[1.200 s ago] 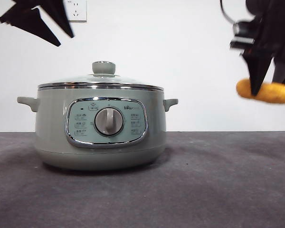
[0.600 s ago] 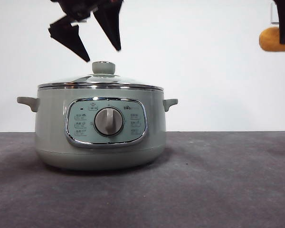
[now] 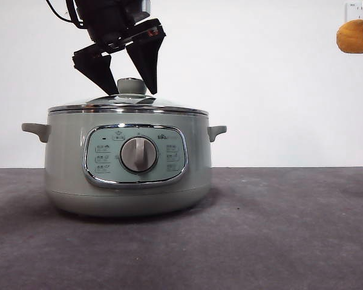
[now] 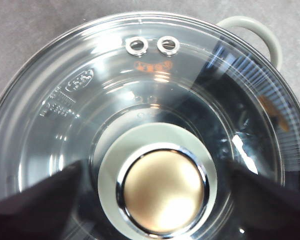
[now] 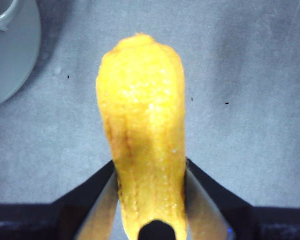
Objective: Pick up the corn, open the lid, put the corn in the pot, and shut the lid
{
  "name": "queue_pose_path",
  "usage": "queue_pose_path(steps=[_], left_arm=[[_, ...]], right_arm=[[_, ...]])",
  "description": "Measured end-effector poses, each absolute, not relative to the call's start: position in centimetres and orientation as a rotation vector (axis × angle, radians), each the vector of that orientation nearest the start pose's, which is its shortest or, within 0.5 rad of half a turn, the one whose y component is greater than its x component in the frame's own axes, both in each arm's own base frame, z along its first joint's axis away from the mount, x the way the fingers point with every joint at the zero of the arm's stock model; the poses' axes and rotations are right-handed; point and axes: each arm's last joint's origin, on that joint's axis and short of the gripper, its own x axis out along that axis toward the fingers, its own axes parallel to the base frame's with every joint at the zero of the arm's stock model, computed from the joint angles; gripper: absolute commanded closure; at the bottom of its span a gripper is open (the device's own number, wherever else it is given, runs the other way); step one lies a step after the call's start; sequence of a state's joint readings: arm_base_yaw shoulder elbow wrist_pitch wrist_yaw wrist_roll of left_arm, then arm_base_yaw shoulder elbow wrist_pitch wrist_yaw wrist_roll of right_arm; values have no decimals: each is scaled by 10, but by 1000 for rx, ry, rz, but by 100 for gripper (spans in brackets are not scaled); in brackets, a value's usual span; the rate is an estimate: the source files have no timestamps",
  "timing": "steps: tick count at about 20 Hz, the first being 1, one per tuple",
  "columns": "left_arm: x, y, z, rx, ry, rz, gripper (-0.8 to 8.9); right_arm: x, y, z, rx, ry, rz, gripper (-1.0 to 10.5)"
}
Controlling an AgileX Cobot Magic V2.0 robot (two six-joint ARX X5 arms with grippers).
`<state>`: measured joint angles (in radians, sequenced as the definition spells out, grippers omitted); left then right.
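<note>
Left gripper (image 3: 125, 80), frame upper left: jaws spread astride lid (image 3: 127, 104) knob (image 3: 132, 86), nothing grasped; pot (image 3: 127, 169) closed. Right gripper (image 5: 151, 175) clamps corn (image 5: 142, 130), parked upper right, clear of lid path.

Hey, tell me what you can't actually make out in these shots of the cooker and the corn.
- Front view: most of the corn and the right gripper holding it are cut off by the picture's right edge.
- Front view: the panel labels on the pot are too small to read.
- Left wrist view: glare on the glass lid hides the pot's inside.
- Left wrist view: the bottom edge crops the left gripper, open around the knob.
</note>
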<state>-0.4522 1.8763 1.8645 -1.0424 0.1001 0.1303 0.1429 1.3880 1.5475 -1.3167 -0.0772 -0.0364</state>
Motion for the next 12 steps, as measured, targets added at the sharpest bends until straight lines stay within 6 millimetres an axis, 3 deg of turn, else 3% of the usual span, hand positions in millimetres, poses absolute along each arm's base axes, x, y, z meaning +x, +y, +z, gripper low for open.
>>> queue_pose_path(steps=[3, 12], left_arm=[[353, -174, 329, 306, 1008, -568, 812], [347, -175, 337, 324, 981, -553, 822]], right_arm=[[240, 37, 373, -70, 1155, 217, 963], [244, 38, 374, -48, 1120, 204, 963]])
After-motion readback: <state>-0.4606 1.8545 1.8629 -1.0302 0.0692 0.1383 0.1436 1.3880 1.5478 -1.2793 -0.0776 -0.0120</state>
